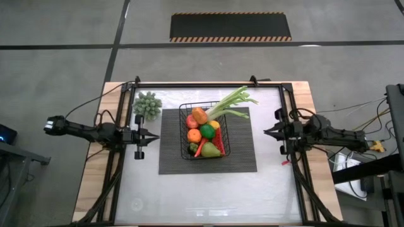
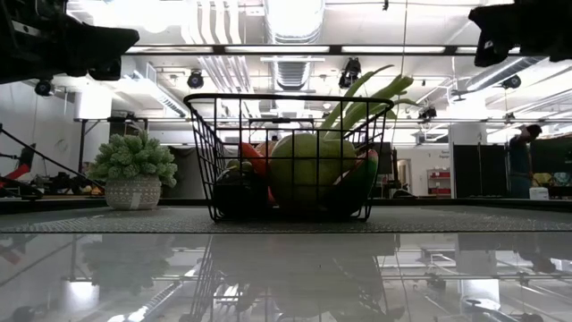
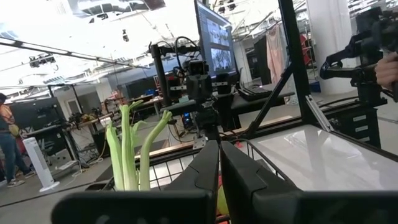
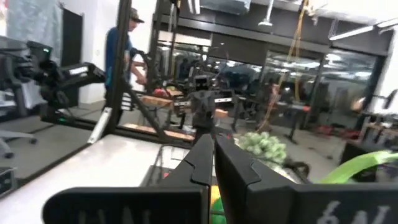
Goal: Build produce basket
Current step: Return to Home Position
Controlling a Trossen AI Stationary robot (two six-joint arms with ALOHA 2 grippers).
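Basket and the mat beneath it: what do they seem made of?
Black rectangular basket: thin metal wire, it seems, in an open grid with a dark coating; the produce shows through its walls. Dark flat mat: likely woven vinyl or fabric, matte, finely ribbed.

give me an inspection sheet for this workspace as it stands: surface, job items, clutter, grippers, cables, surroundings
surface: pale glossy tabletop, dark ribbed mat at its middle
job's things: black wire-mesh basket on the mat, holding the toy produce; long white-green celery pokes over its far rim, green pear at the near end
clutter: small green potted plant beside the mat
grippers: left gripper and right gripper flank the mat, both shut and empty
cables: loose cables off the table's right side
surroundings: black hazard-striped floor mat; person in the room behind
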